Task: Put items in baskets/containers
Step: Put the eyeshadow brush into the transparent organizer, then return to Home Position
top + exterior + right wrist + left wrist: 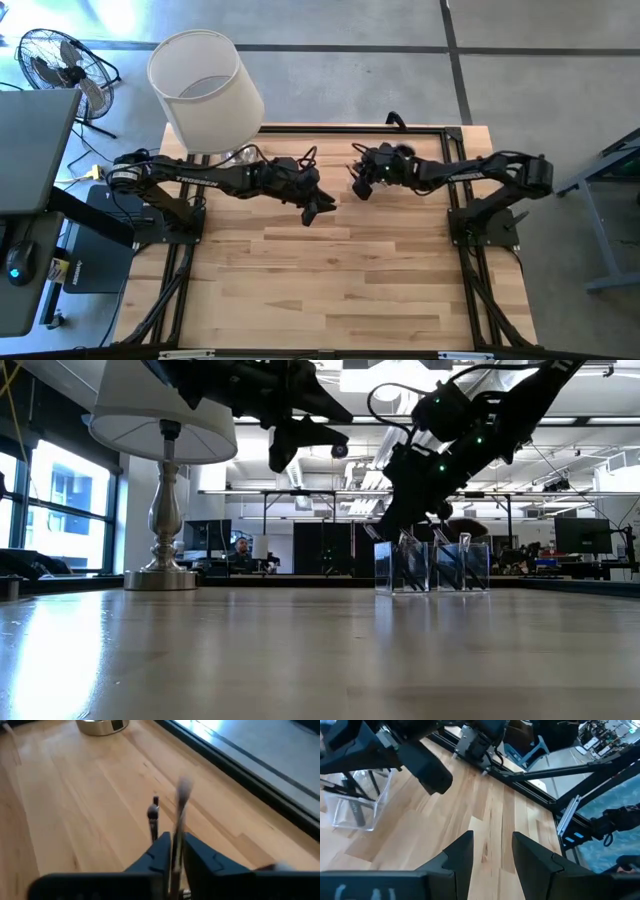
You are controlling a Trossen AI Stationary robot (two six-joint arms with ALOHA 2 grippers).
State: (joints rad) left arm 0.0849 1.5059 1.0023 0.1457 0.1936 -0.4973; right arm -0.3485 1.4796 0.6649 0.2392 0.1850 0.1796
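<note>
A small clear container (432,565) stands near the table's far edge with several dark-handled brushes upright in it; the left wrist view shows it as well (355,807). Directly over it, my right gripper (358,187) (175,851) is shut on one slim makeup brush (178,817). A second brush (153,817) stands just beyond those fingers. My left gripper (318,210) (492,854) hovers above the table to the left of the container, open, with only bare wood showing between its fingers. My right gripper pinches the brush's thin handle (176,840) between its two fingers. The pale bristle tip (184,787) sticks out beyond the fingertips, blurred. The fingers slant down from the table's right side. They hide the handle's other end.
A table lamp with a big white shade (205,90) and a metal base (165,575) stands at the far left corner. A black frame rail (350,128) runs along the far edge. Bare wood (330,290) fills the near half of the table.
</note>
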